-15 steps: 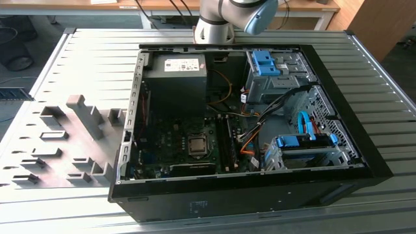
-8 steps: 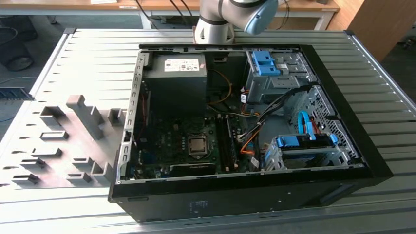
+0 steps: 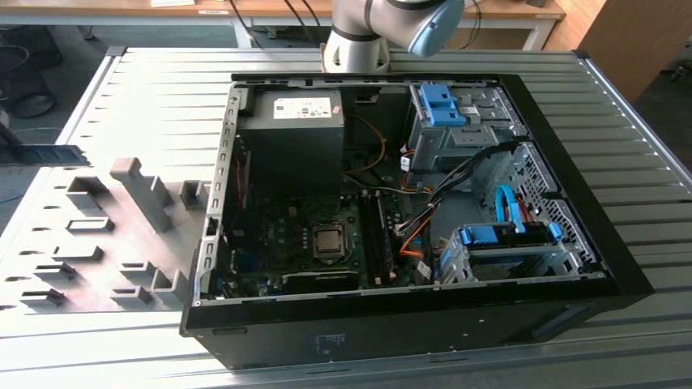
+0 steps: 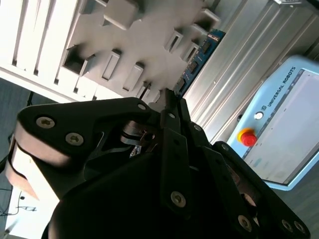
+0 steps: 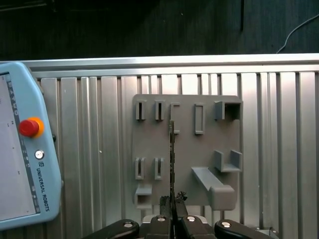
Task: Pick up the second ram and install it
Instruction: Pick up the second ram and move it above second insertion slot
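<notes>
Gripper point(image 5: 173, 200) holding the second ram point(image 5: 172, 149)
Its fingers are drawn close together on the second ram, which is held clear of the grey fixture plate point(image 5: 199, 144).

The gripper point(image 5: 173, 200) is matt black, with bright metal screw heads. The second ram point(image 4: 200, 57) pinched at its tips is a smooth blue-green circuit board. Beyond the tips lies a fixture plate point(image 5: 187, 144) of matt grey plastic, faintly grainy, on a table point(image 5: 99, 149) of ribbed, satin-finished aluminium. Off to the gripper's side, a teach pendant point(image 5: 30, 179) is smooth pale-blue plastic with a glossy red button point(image 5: 29, 127).
</notes>
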Robot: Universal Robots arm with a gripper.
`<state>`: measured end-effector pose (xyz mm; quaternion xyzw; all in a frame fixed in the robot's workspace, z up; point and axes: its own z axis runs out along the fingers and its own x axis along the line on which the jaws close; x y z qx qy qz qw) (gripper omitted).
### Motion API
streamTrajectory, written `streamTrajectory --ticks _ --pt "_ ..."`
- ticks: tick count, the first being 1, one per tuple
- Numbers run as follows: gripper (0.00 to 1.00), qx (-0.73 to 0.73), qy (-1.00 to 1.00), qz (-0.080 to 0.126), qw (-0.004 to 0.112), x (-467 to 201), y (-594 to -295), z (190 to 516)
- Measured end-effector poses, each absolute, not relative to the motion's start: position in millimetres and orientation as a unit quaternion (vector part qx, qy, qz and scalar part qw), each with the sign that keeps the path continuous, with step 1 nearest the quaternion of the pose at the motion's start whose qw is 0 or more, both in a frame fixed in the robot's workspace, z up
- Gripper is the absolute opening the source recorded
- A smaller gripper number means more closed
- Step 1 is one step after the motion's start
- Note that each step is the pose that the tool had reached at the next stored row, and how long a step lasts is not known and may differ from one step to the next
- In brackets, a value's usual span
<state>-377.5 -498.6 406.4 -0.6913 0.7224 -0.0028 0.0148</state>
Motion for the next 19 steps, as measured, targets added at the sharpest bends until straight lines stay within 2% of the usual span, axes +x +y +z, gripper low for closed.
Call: streamTrajectory --ticks 19 --pt "0.14 -0.691 0.722 -0.002 0.014 -316 -499 406"
